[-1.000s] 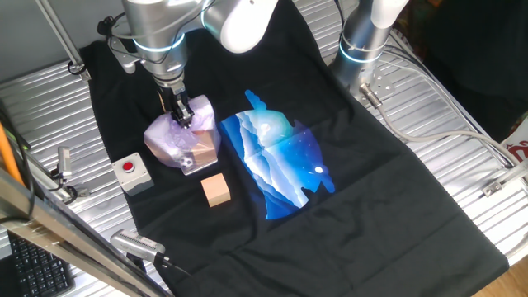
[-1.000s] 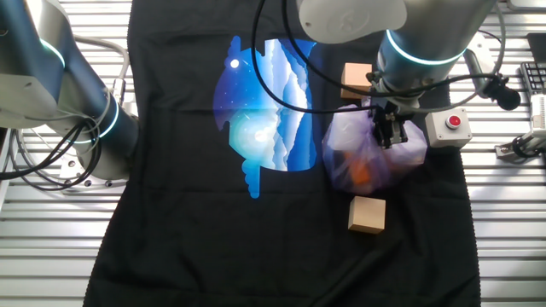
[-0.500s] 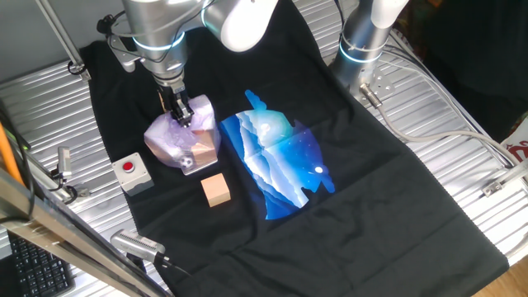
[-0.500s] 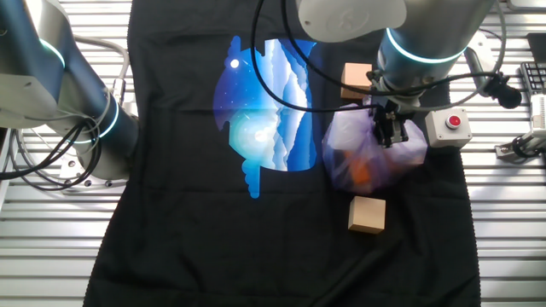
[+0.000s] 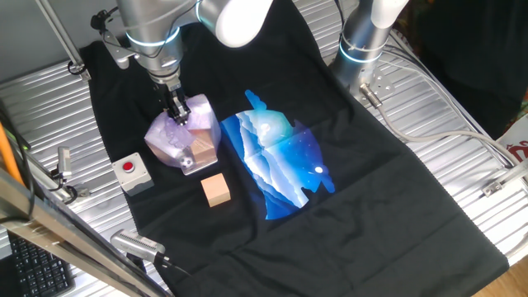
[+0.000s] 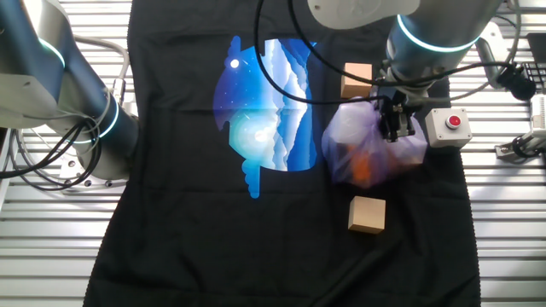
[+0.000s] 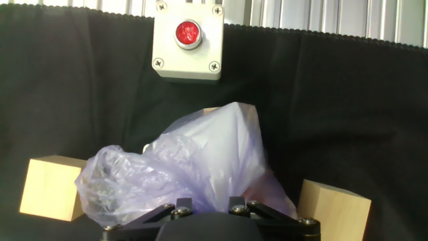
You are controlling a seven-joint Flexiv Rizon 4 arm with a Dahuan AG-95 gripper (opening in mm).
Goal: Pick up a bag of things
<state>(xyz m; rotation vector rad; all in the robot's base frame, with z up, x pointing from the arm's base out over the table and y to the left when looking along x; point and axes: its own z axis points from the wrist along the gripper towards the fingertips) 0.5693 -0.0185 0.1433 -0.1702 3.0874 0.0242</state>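
Note:
The bag of things (image 5: 186, 139) is a wrinkly pale purple plastic bag with tan and white blocks showing through, on the black cloth at the left. My gripper (image 5: 177, 110) is parted above the bunched top of the bag. In the other fixed view the gripper (image 6: 394, 128) is over the bag (image 6: 368, 155) at its upper right. In the hand view the bag (image 7: 194, 164) lies below the parted jaws; my gripper (image 7: 205, 198) has its fingertips in front of the plastic.
A white box with a red button (image 5: 132, 172) sits just left of the bag, also showing in the hand view (image 7: 188, 40). Bare wooden cubes (image 6: 367, 214) (image 6: 357, 79) flank the bag. The blue-and-white print (image 5: 280, 157) lies to the right. A second arm's base (image 5: 363, 41) stands behind.
My gripper has risen a little and shifted towards the button box, leaving the bag where it was. The cubes and the button box have not moved.

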